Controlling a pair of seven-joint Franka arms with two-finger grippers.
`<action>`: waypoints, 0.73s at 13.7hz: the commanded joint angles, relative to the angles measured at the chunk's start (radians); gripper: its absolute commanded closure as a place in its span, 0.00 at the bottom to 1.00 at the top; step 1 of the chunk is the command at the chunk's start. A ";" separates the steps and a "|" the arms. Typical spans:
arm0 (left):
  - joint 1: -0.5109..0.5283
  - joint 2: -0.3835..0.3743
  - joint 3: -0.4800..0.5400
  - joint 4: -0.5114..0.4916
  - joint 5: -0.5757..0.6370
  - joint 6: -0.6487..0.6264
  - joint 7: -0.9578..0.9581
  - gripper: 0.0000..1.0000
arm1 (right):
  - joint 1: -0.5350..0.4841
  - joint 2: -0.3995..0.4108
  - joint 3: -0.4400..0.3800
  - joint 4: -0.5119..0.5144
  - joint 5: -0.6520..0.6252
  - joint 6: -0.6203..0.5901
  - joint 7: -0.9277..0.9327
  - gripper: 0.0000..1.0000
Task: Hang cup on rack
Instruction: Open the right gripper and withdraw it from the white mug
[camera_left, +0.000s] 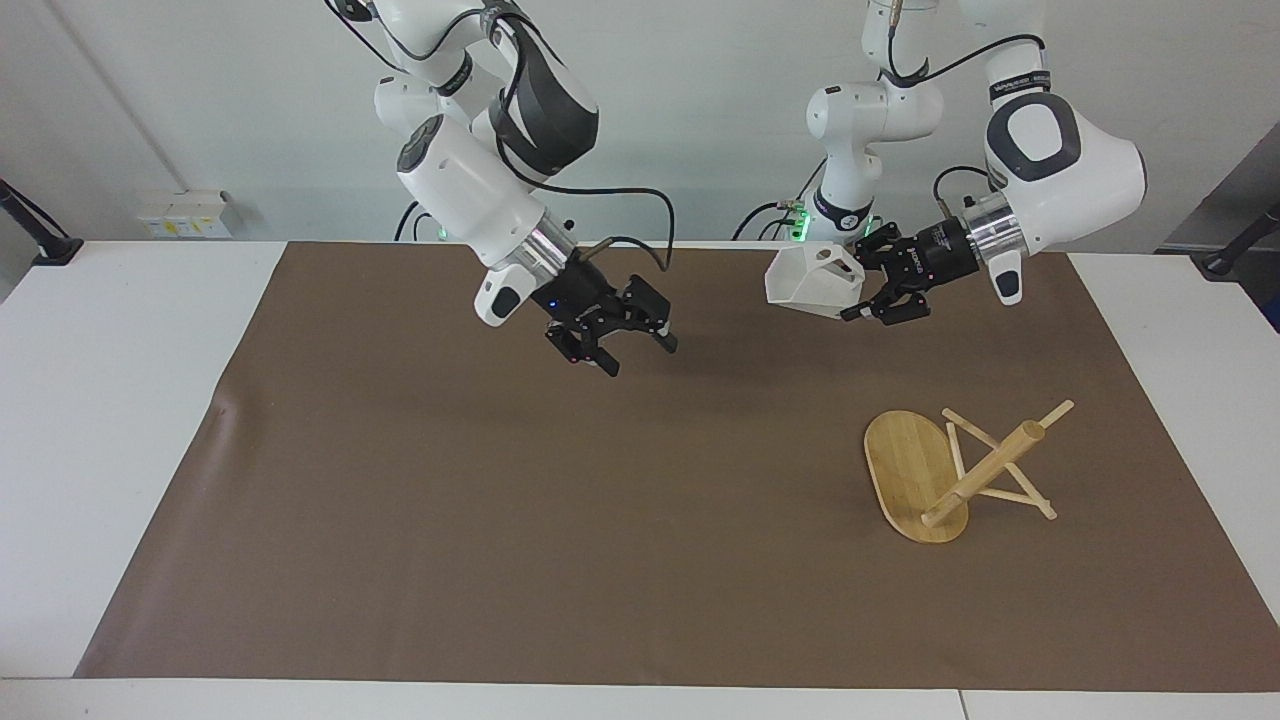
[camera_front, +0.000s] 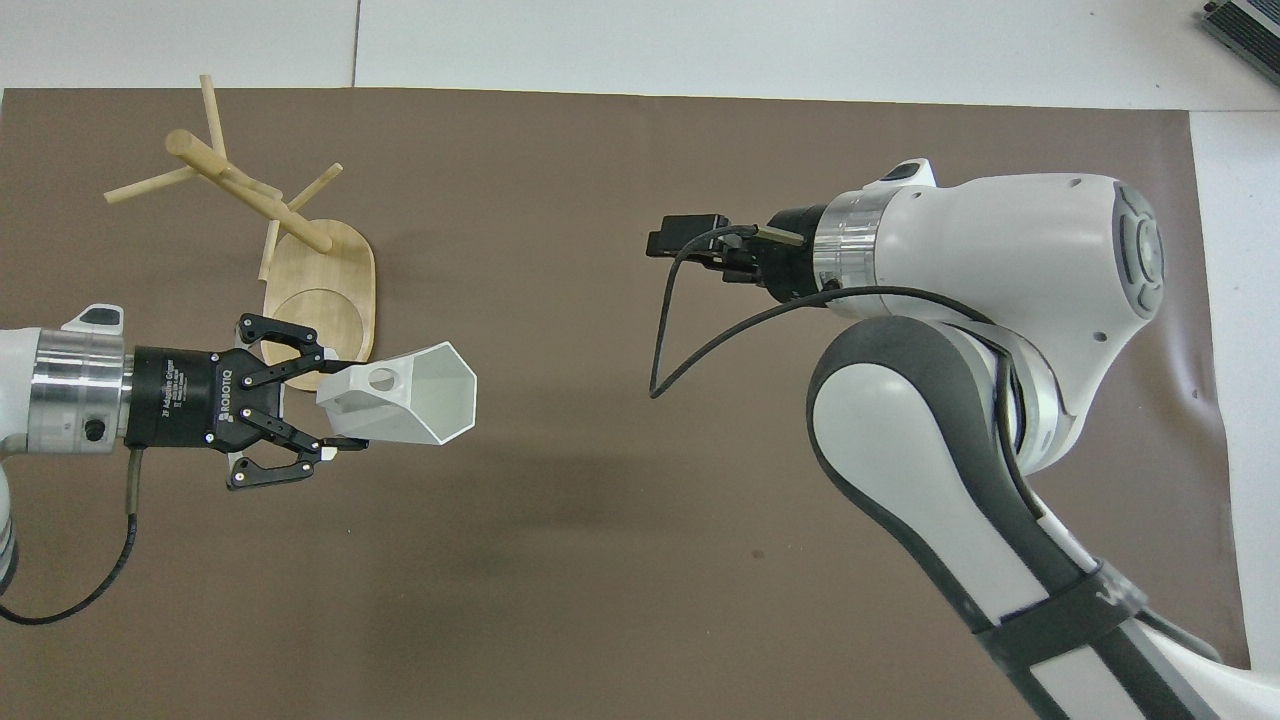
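Observation:
The white faceted cup (camera_left: 805, 280) is held in the air on its side, mouth toward the right arm's end; it also shows in the overhead view (camera_front: 410, 395). My left gripper (camera_left: 855, 290) is shut on its handle end, also seen in the overhead view (camera_front: 340, 405), over the mat beside the rack. The bamboo rack (camera_left: 915, 470) stands farther from the robots at the left arm's end, its post (camera_left: 985, 470) upright with the pegs in the air; it also shows in the overhead view (camera_front: 325, 285). My right gripper (camera_left: 612, 348) is open and empty over the mat's middle, also in the overhead view (camera_front: 685, 235).
A brown mat (camera_left: 500, 500) covers most of the white table (camera_left: 100, 400). A black cable (camera_front: 680, 330) hangs from the right wrist.

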 joint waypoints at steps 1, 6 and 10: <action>0.008 -0.010 0.000 -0.012 0.087 0.056 -0.148 1.00 | -0.058 -0.004 -0.006 0.005 -0.189 -0.080 0.000 0.00; 0.002 0.004 -0.003 -0.035 0.096 0.296 -0.374 1.00 | -0.141 -0.011 -0.009 0.001 -0.552 -0.181 -0.001 0.00; -0.004 0.027 -0.005 -0.038 0.096 0.406 -0.407 1.00 | -0.216 -0.018 -0.030 -0.008 -0.652 -0.209 -0.174 0.00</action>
